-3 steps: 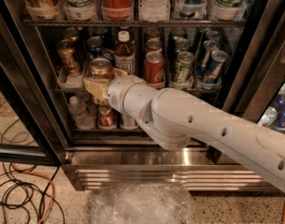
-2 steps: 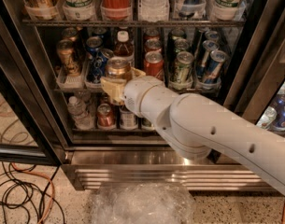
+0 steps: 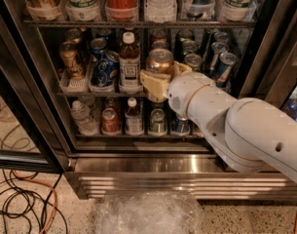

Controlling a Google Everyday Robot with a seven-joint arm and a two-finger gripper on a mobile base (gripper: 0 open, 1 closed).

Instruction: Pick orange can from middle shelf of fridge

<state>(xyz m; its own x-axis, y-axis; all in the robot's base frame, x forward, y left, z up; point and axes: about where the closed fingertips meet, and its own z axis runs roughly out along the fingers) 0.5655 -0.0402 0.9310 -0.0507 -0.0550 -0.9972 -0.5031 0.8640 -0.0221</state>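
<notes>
The orange can (image 3: 160, 61), coppery with a silver top, is held in my gripper in front of the fridge's middle shelf (image 3: 109, 93), right of a brown bottle (image 3: 130, 57). My gripper (image 3: 166, 77) is at the can, inside the open fridge (image 3: 36, 106). Its cream fingers (image 3: 154, 85) are closed on either side of the can's lower body, one at the front left, one at the right. The can's lower half is hidden behind the finger. My white arm reaches in from the lower right.
A blue Pepsi can (image 3: 105, 68) and a gold-brown can (image 3: 71, 58) stand left of the bottle. More cans (image 3: 225, 65) stand on the right. Bottles and cans fill the lower shelf (image 3: 109, 122). Crumpled clear plastic (image 3: 148, 212) and cables (image 3: 26, 204) lie on the floor.
My gripper has moved right along the middle shelf, carrying the orange can from left of the bottle to right of it.
</notes>
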